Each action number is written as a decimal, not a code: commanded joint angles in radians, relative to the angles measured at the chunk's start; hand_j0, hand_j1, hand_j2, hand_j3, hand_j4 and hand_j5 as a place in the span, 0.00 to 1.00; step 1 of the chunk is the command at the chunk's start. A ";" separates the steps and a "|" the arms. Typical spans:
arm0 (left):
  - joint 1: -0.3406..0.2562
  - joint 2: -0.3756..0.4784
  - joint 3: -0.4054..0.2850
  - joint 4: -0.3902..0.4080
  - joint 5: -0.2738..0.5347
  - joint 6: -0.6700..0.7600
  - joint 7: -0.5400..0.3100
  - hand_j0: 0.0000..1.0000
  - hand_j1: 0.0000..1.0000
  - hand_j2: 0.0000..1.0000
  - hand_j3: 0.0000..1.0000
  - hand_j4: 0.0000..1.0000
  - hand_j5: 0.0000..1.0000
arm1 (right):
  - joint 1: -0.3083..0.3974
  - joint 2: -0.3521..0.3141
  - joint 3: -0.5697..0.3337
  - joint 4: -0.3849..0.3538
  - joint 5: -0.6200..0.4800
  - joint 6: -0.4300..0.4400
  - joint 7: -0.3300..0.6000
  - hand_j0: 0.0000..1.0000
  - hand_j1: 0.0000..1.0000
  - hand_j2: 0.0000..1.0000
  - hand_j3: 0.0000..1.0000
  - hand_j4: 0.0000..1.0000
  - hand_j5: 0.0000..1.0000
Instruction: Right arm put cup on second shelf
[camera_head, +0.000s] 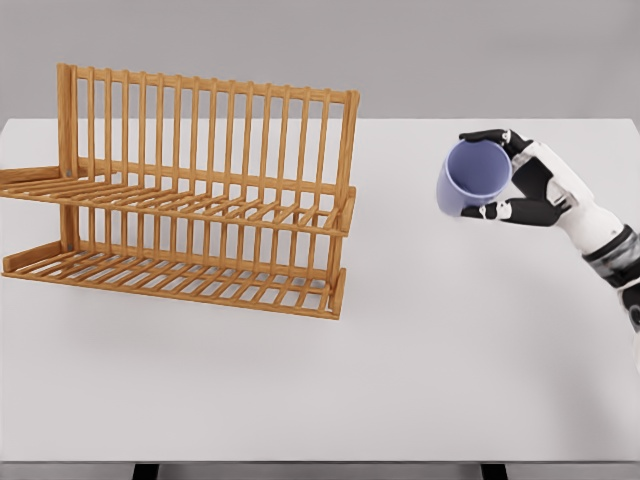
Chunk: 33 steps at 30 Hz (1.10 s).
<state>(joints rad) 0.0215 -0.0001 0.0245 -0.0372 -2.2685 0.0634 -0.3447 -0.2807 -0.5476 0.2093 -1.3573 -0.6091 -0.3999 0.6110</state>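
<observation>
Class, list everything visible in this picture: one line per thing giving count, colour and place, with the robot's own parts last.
table: one, white, fills most of the view.
dish rack: one, brown wood, two slatted shelves with an upright slatted back, stands on the table's left half.
cup: one, pale purple, right of the rack, tilted with its opening facing the camera, held off the table.
right arm: one, white with black joints, enters from the right edge.
right robot hand: one, white and black, fingers wrapped around the cup.
</observation>
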 joint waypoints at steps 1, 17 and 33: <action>0.000 0.000 0.000 0.000 0.000 0.000 0.000 1.00 1.00 1.00 1.00 1.00 1.00 | 0.000 0.000 -0.005 -0.028 -0.009 0.003 0.000 0.70 0.70 0.70 0.70 0.70 0.70; 0.000 0.000 0.000 0.000 0.000 0.000 0.000 1.00 1.00 1.00 1.00 1.00 1.00 | -0.054 0.075 0.005 -0.092 -0.006 0.006 0.000 0.70 0.70 0.70 0.70 0.70 0.70; 0.000 0.000 0.000 0.000 0.000 0.001 0.000 1.00 1.00 1.00 1.00 1.00 1.00 | -0.135 0.182 0.076 -0.134 0.003 0.016 0.000 0.70 0.70 0.70 0.70 0.70 0.70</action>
<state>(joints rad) 0.0215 0.0000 0.0247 -0.0372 -2.2685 0.0636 -0.3447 -0.4188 -0.3760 0.2724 -1.4884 -0.6012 -0.3848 0.6111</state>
